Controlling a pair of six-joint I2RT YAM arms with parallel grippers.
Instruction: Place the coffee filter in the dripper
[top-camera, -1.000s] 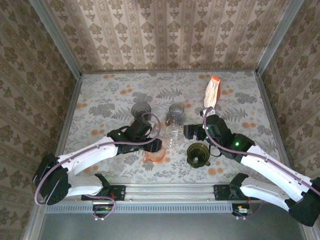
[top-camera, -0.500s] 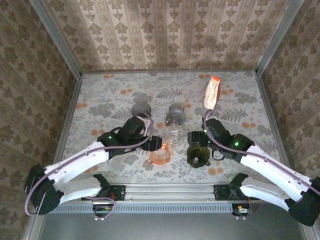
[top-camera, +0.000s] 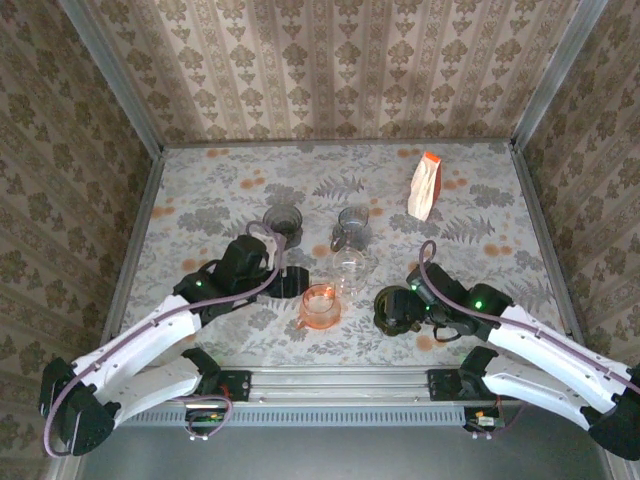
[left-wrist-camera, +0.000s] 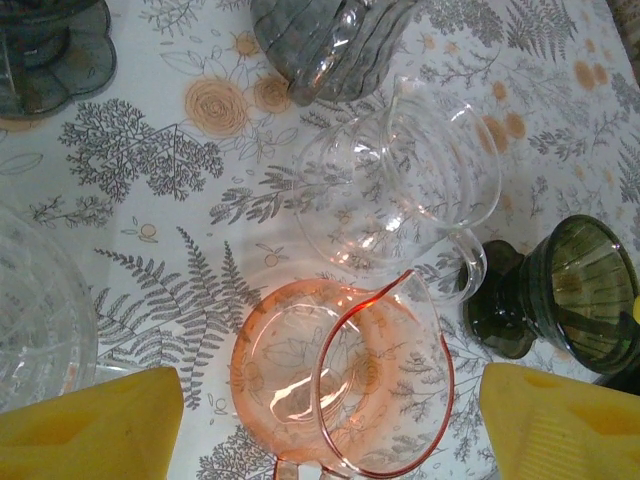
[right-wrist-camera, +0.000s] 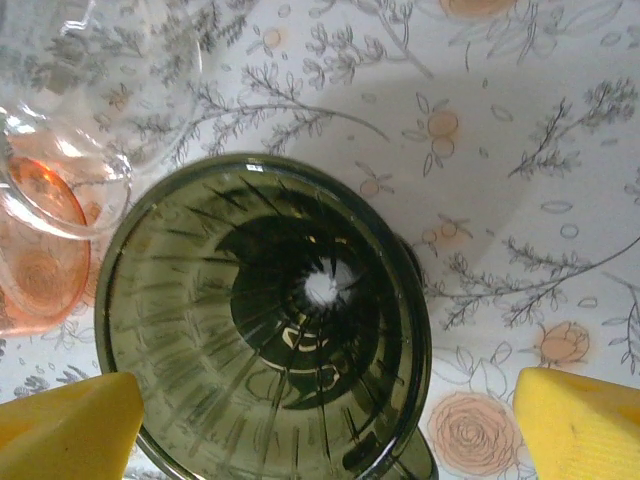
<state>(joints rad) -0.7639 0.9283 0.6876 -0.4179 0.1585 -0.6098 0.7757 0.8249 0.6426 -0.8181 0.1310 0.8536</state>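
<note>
right gripper (right-wrist-camera: 325, 425): fingers spread wide, one on each side of the green dripper (right-wrist-camera: 265, 320), holding nothing; can't tell if they touch it.
green dripper: upright, bowl empty, no filter inside.
left gripper (left-wrist-camera: 325, 425): left of the green dripper, fingers apart and empty, over the pink glass vessel (left-wrist-camera: 340, 370).
filter pack (top-camera: 424, 186): beyond the green dripper, slightly right, well apart; long axis runs away from the arms, orange end farthest.
call: right arm is nearer the pack, but the reach probably goes down to the dripper.
</note>
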